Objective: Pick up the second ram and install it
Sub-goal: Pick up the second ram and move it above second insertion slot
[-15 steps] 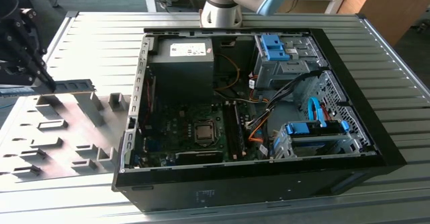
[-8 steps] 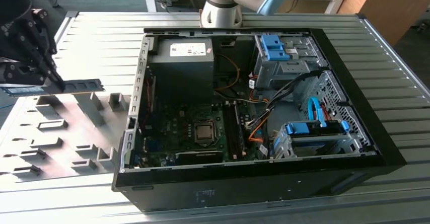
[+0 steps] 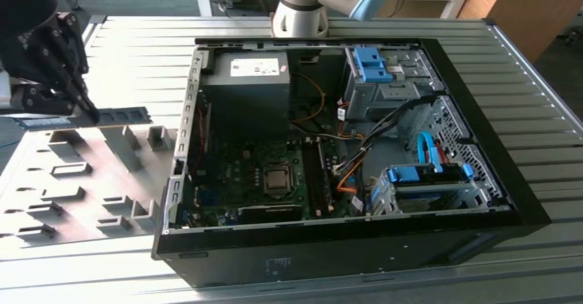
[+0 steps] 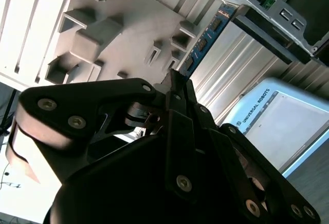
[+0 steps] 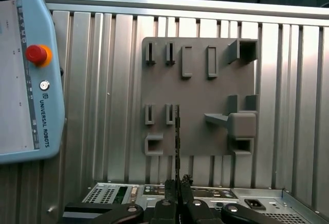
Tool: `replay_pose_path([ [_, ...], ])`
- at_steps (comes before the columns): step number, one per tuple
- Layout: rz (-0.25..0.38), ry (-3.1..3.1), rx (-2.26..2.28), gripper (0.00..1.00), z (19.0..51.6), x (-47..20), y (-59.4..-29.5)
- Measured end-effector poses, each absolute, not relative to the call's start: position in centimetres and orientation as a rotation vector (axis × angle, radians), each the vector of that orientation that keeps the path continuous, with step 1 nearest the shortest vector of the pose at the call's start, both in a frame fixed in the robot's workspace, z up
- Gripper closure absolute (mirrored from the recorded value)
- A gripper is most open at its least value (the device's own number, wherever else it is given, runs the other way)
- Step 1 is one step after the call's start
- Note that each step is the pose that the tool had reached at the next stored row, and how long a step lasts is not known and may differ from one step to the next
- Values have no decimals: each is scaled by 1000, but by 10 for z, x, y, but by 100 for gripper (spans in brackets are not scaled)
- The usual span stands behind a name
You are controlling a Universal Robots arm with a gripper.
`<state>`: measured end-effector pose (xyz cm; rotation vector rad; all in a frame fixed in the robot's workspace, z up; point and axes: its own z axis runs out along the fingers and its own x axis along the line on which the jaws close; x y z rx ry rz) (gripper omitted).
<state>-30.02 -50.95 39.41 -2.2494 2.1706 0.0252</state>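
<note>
Your gripper (image 3: 89, 115) had its fingers clenched on the second ram (image 3: 123, 116), held level in the air over the grey holder tray (image 3: 82, 181), near the table's (image 3: 547, 78) edge at the exterior view's left, beside the open PC case (image 3: 510, 201)

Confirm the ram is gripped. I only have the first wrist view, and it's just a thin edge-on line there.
Observer: Yes. In the exterior view the gripper is shut on the second ram, and the stick's flat face shows.
Operator: Over the case yet?
Observer: No. It hangs over the grey holder plate, to the exterior view's left of the PC case.
Operator: Case open?
Observer: Yes, the side is off and the motherboard is exposed.
</note>
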Motion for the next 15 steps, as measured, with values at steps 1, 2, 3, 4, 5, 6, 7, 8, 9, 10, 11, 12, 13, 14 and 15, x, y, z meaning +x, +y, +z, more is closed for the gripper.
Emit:
replay_pose_path([
  [1,25,2171,-2249,86,394,-298,-510],
  [2,25,2171,-2249,86,394,-296,-510],
  [3,25,2171,-2249,86,394,-294,-510],
  [4,25,2171,-2249,86,394,-291,-510],
  [5,25,2171,-2249,86,394,-289,-510],
  [6,25,2171,-2249,86,394,-287,-510],
  [7,25,2171,-2249,86,394,-285,-510],
  [8,25,2171,-2250,86,394,-282,-510],
  [9,25,2171,-2250,86,394,-279,-510],
  [10,25,2171,-2249,86,394,-277,-510],
  [11,26,2171,-2249,86,394,-274,-510],
  [12,25,2171,-2249,86,394,-272,-510],
  [13,25,2171,-2250,86,394,-270,-510],
  [14,26,2171,-2249,86,394,-269,-510],
  [15,26,2171,-2250,86,394,-267,-510],
])
